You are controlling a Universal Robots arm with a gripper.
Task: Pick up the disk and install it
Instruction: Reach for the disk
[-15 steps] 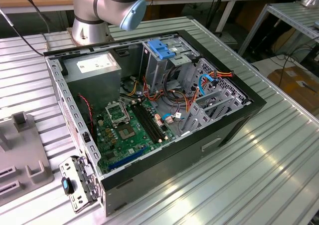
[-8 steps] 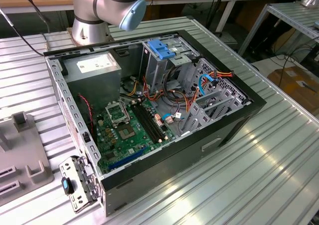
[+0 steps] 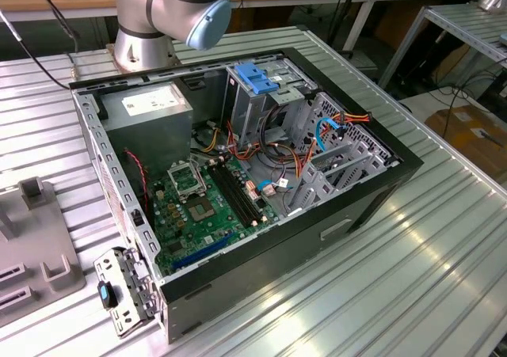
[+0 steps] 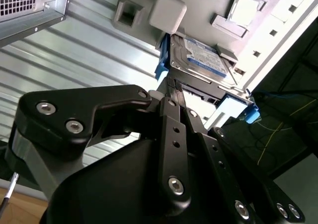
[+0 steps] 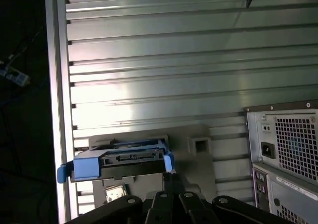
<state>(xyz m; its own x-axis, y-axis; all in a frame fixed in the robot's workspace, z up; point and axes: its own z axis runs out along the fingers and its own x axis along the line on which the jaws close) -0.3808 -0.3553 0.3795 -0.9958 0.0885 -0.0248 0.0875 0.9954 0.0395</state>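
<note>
Since the disk hangs from the gripper above the grey fixture in the first wrist view, connector end facing the camera and blue rail around it, I judge the pick-up to be the step in hand, with the install not begun. It hangs well clear of the fixture. The fixture lies on the ribbed tabletop, with the computer case well apart from the disk. The tool meets the disk's near end. In the second wrist view the disk shows its label face, and the tool touches its edge beside the rail; it is clamped on. For a clean pick I'd want the hold square on the rail edge, off the connector and clear of the fixture's raised blocks. In the exterior view the arm rises from its base behind the open case and leaves the frame at the top. The drive cage stands inside the case.
</note>
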